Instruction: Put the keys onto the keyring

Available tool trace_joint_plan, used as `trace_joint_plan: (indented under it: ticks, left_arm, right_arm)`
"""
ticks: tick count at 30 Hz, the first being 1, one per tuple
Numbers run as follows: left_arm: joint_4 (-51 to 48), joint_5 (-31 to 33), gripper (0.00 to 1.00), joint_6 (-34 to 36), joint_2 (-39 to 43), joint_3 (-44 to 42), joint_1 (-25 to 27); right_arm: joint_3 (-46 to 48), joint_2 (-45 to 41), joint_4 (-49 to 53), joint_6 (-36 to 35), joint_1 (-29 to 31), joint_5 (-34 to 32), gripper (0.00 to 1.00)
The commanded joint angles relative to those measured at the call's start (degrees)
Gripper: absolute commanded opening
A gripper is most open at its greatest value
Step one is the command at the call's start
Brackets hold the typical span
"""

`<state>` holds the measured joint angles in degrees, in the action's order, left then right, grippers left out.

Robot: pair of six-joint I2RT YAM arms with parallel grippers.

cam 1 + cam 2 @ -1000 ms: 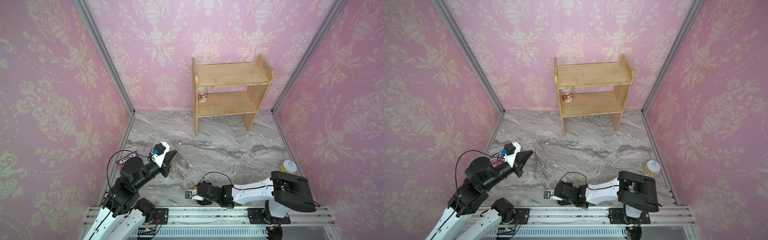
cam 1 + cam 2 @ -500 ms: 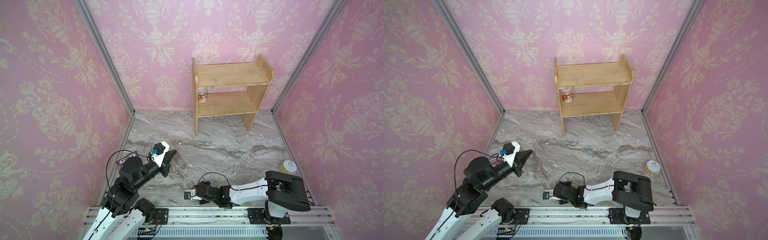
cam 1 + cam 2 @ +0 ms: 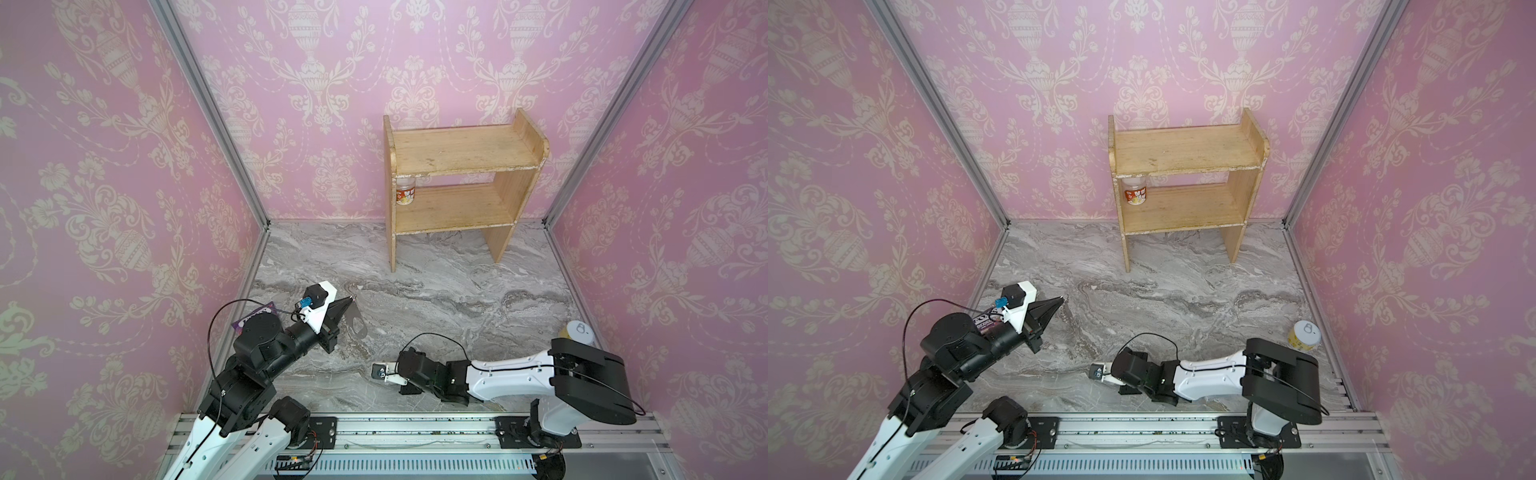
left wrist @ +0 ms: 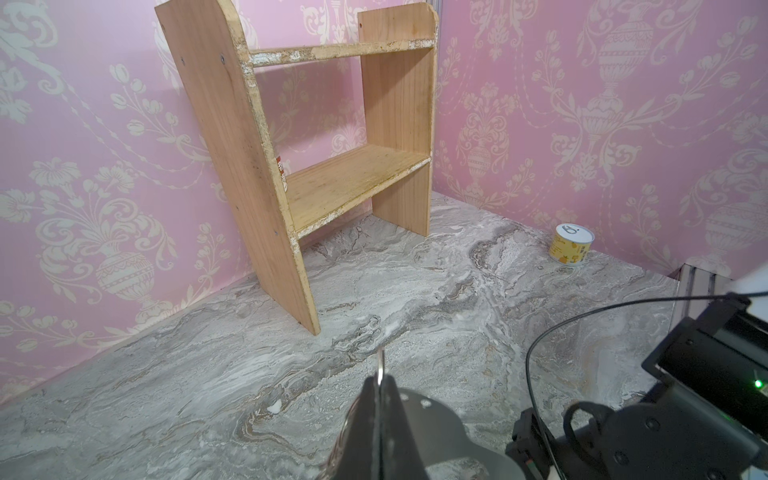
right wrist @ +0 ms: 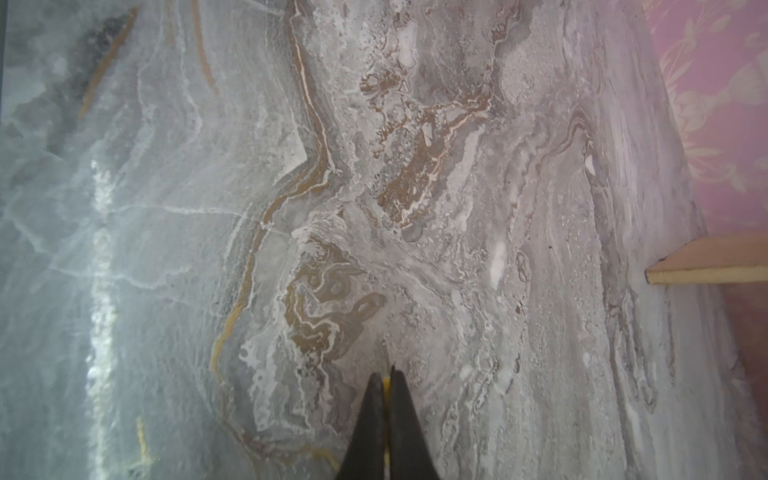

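The keyring (image 3: 356, 322), a flat grey half-oval plate, hangs above the marble floor from my left gripper (image 3: 351, 298). In the left wrist view that gripper (image 4: 380, 379) is shut on the plate's thin edge, and the plate (image 4: 434, 419) spreads out to one side. My right gripper (image 5: 387, 377) is shut low over the floor near the front rail, with a yellow sliver of the keys (image 5: 387, 385) pinched between its black fingers. The small dark key itself is hidden. In both top views the right wrist covers those fingertips.
A wooden two-tier shelf (image 3: 457, 166) stands at the back with a small jar (image 3: 405, 194) on its lower board. A yellow can (image 3: 578, 332) sits by the right wall and a purple packet (image 3: 254, 316) by the left wall. The white right arm (image 3: 507, 376) lies along the front rail.
My right gripper has closed from partly open to shut, and its arm has edged away from the front rail. The left arm has stayed nearly still, holding the plate.
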<state>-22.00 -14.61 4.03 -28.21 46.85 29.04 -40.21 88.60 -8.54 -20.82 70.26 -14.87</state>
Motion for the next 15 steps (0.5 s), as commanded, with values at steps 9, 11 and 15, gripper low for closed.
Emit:
trace_joint_plan:
  ticks: [9,11,15]
  left_arm:
    - [4.7,-3.2,0.0,1.6,-4.0,0.3,-0.4]
    - [5.4,-3.5,0.0,1.6,-4.5,0.0,-0.4]
    - [6.0,-3.7,0.0,1.9,-5.7,0.0,-0.4]
  right_arm:
    - [-4.6,-11.5,22.6,19.9,-15.0,37.0,0.0]
    - [-4.4,-10.5,21.7,21.8,-17.2,40.7,0.0]
    - [-4.6,-5.4,19.1,26.0,-20.3,46.5,0.0]
